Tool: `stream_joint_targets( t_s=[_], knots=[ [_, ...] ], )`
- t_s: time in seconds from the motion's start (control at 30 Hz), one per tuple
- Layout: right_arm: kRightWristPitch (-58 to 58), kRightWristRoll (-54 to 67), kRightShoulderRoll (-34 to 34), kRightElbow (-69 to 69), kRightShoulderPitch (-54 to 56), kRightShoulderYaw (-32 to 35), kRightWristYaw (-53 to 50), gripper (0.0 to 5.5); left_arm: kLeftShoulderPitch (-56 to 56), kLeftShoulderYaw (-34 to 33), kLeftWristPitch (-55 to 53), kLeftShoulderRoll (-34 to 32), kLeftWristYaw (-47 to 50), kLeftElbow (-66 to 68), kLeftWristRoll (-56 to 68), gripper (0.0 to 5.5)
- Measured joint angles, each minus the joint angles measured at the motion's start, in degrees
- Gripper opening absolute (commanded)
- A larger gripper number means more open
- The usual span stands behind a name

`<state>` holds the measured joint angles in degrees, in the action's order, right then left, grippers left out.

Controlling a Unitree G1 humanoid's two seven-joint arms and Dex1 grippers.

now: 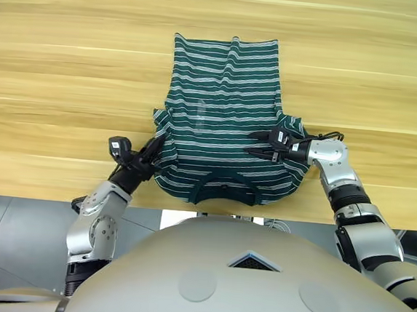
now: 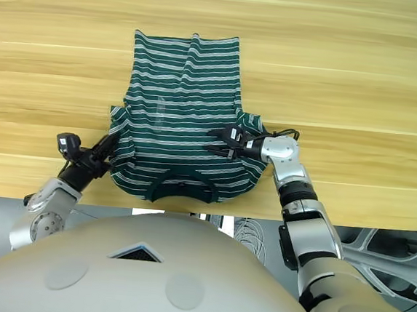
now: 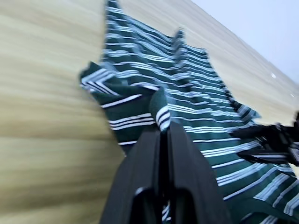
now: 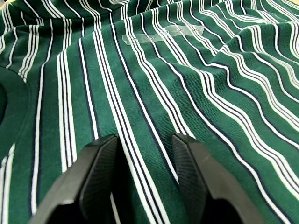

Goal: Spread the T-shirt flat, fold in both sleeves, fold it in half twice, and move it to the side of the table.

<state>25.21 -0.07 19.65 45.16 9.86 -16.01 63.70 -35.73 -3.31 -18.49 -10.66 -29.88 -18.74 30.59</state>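
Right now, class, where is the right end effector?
In the left eye view, the right end effector sits open over the T-shirt, on the right of its near half.

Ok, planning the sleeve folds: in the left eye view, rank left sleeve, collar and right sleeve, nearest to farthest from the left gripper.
1. The left sleeve, beside the left gripper, on the robot's left.
2. The collar, middle of the T-shirt's near edge.
3. The right sleeve, on the robot's right, by the right gripper.
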Motion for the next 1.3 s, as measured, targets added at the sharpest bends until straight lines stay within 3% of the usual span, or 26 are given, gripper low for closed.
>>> stream_joint_targets(
  t_s=[0.23,0.43,0.77,0.97,1.03,1.17,1.3],
  knots=[
    [0.1,0.0,-0.3,0.0,-0.1,0.0,-0.1,2.14,1.2,11.1,-4.9,-5.2,0.0,0.7,-8.8,0.01],
    [0.4,0.1,-1.1,-0.3,-0.8,-0.1,-0.4,2.14,3.2,13.4,-6.1,-7.3,1.7,2.8,-13.4,0.01],
    [0.4,0.1,-1.5,-0.5,-1.1,-0.2,-0.6,2.14,2.6,14.1,-7.8,-9.4,3.8,-4.9,-15.5,1.74],
    [0.8,1.1,-2.0,1.0,-0.6,0.6,0.2,2.14,2.3,10.2,-12.5,-11.6,3.6,-15.5,-12.0,2.75],
    [1.0,3.0,-2.0,1.5,-0.4,2.3,1.3,2.14,5.6,9.0,-12.3,-11.9,3.7,-15.9,-12.1,2.75],
    [-0.1,14.8,-1.8,-4.2,0.3,7.8,10.7,2.14,18.3,7.8,-6.9,-10.9,1.9,-3.0,-13.0,2.75],
    [-7.2,24.6,4.6,-16.4,-7.8,13.8,16.1,2.14,32.7,12.8,6.8,-9.6,-3.8,21.3,-19.1,2.75]
  ],
)
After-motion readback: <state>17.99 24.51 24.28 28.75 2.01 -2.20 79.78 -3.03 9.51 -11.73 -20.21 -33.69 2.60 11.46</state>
